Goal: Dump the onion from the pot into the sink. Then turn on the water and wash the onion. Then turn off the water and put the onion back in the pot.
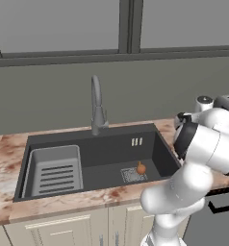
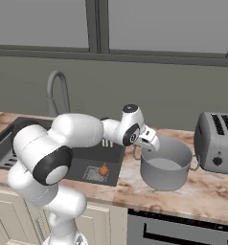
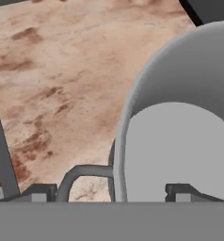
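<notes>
Since the onion is already lying in the sink, the dump step is looking done and the water step is coming up.

rack insert: sitting in the left part of the basin, nothing on it.
faucet: standing behind the basin, spout arching over it; no water is running that I can see.
onion: resting on the drain grate, well apart from the pot.
counter: marbled stone, carrying the pot to the right of the sink.
gripper: hovering at the pot's near rim, on the sink side.
jaws: in the hand view the two tips are standing wide, one outside the wall near the side handle, one over the inside; they are straddling the rim with a gap on each side, gripping nothing.
pot: sitting upright on the counter, inside looking bare.
toaster: standing at the far right, clear of the work.
step in hand: my read is letting go of the pot after emptying it.
next move: probably lifting clear of the rim without dragging the pot, then swinging left to the faucet handle to start the water.
risk: a tip catching the rim or handle on the way up.
writing: no brand, label or text is readable anywhere.
</notes>
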Controlling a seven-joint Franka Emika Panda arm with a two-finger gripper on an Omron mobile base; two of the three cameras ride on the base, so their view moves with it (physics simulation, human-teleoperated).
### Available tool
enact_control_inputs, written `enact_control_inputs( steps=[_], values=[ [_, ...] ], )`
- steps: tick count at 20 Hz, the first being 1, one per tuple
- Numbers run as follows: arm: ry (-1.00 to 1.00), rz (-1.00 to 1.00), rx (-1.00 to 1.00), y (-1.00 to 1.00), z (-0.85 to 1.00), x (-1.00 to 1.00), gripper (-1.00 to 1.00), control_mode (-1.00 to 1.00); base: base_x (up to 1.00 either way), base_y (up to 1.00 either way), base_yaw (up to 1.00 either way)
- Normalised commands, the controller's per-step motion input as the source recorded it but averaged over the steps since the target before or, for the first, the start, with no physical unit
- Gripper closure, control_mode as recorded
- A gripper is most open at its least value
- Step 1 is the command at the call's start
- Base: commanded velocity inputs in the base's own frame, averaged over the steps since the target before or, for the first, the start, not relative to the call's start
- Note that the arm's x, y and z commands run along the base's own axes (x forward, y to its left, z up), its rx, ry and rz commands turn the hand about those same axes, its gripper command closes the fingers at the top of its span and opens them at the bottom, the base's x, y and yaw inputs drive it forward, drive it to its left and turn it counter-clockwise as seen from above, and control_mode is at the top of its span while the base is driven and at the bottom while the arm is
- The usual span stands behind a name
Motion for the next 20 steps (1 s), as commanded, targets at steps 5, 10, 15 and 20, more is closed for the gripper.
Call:
enact_control_inputs(
  steps=[5,10,15,20],
  values=[
    [0.0,0.0,0.0,0.01,0.18,-0.28,-1.0,-1.0,0.0,0.0,0.0],
    [0.0,0.0,0.0,0.12,0.4,-0.02,-1.0,-1.0,0.0,0.0,0.0],
    [0.0,0.0,0.0,0.25,0.51,0.0,-1.0,-1.0,0.0,0.0,0.0],
    [0.0,0.0,0.0,0.5,0.6,-0.03,-1.0,-1.0,0.0,0.0,0.0]
  ],
)
